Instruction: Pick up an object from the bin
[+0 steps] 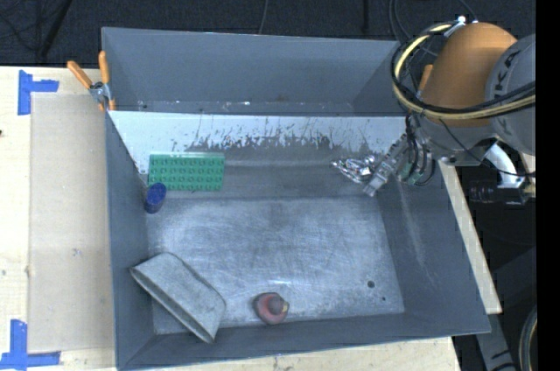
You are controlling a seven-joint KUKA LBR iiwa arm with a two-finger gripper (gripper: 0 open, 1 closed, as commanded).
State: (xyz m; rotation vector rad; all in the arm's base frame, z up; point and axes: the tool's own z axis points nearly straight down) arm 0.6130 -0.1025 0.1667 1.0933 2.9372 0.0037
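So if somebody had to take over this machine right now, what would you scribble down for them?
Gripper: low at the back right of the bin, with none of the loose things near it.
Things: green studded plate at back left, small blue cylinder by its left front corner; grey wedge-shaped piece at front left; reddish round thing at front middle.
Done: nothing picked up yet; all four lie on the floor.
Left: go to one thing, grasp it, lift it out.
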